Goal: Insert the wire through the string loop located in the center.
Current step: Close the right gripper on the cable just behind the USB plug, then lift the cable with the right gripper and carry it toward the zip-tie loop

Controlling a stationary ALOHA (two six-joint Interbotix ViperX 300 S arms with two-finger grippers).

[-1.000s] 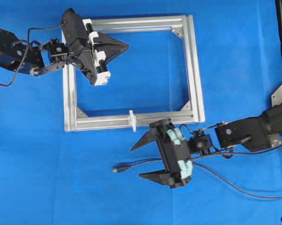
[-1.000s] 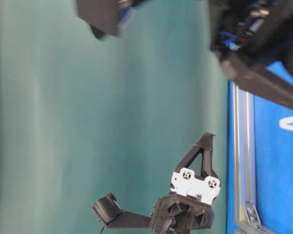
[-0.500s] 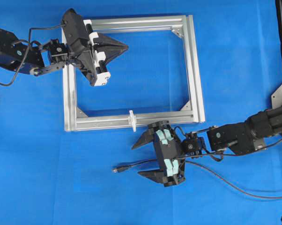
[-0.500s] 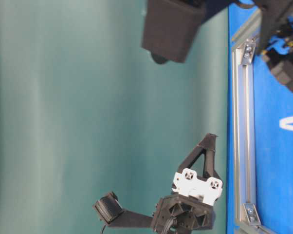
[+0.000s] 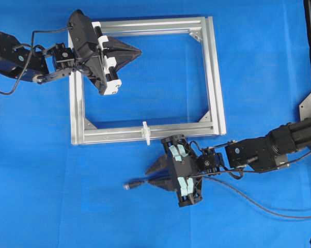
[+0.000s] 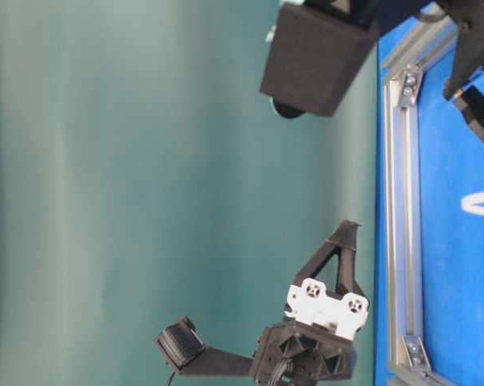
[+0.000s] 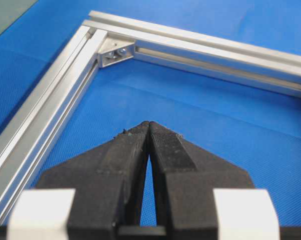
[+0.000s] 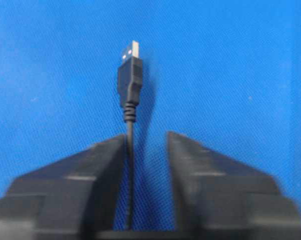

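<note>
The wire (image 5: 137, 182) lies on the blue mat below the silver frame (image 5: 215, 77), its plug end (image 8: 130, 75) pointing left. My right gripper (image 5: 150, 176) straddles the wire just behind the plug. In the right wrist view its jaws (image 8: 145, 136) stand a narrow gap apart. The wire rests against the left finger (image 8: 90, 170), clear of the other. The white string loop (image 5: 145, 133) stands upright on the frame's lower rail, just above and left of that gripper. My left gripper (image 5: 139, 50) hovers shut and empty inside the frame's upper left corner (image 7: 149, 125).
The wire's long tail (image 5: 248, 199) trails right across the mat under the right arm. Corner brackets (image 7: 115, 50) sit inside the frame's corners. A black strip and a metal part (image 5: 310, 103) lie along the right edge.
My right gripper dropped toward the mat and slid left over the wire, its jaws narrowing from wide apart to a small gap around it. The left arm stayed still.
</note>
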